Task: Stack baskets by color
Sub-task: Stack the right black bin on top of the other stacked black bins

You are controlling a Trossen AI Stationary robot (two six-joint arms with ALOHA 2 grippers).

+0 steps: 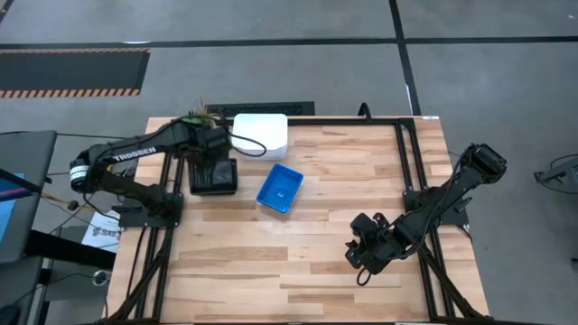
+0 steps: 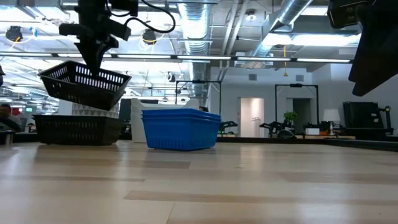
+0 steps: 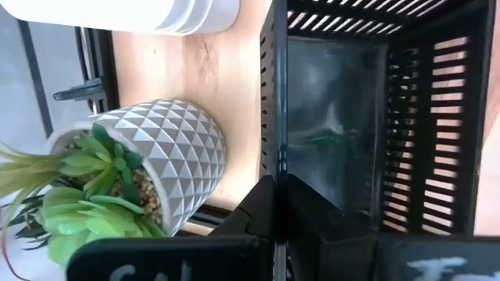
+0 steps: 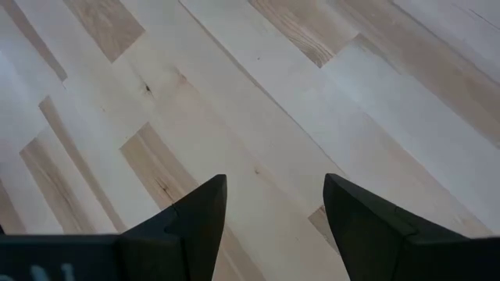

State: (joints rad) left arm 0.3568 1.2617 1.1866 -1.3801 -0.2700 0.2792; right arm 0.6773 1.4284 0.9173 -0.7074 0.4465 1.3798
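Now, by item:

L gripper (image 2: pixel 94 53): jaws clamped on the rim of a black basket (image 2: pixel 84 84), holding it tilted in the air, above the black stack (image 2: pixel 78 129) at the table's far left. Fingers (image 3: pixel 266 211) pinch the slotted wall in the L wrist view.

R gripper (image 4: pixel 273 211): jaws wide apart, nothing between them, nothing touched. Hangs over bare table (image 4: pixel 258 101) at the near right, well apart from all baskets.

Held basket: black, slotted sides, one corner lower than the other, clear of the stack under it.

Black stack: on the table beside the plant; count in the stack can't be told. Low view shows one body w/ the held one above, so at least two black seen.

Blue stack (image 2: pixel 181 129): near table centre, turned at an angle in the high view. Rims show more than one nested; exact no. unclear.

White stack (image 1: pixel 261 135): far edge of the table, just right of the L gripper. Layered edges visible in L wrist view; count unclear.

Plant (image 3: pixel 117 183): one, green, in a grey patterned pot, just beside the held basket.

Arms: two, L at far left, R at near right.
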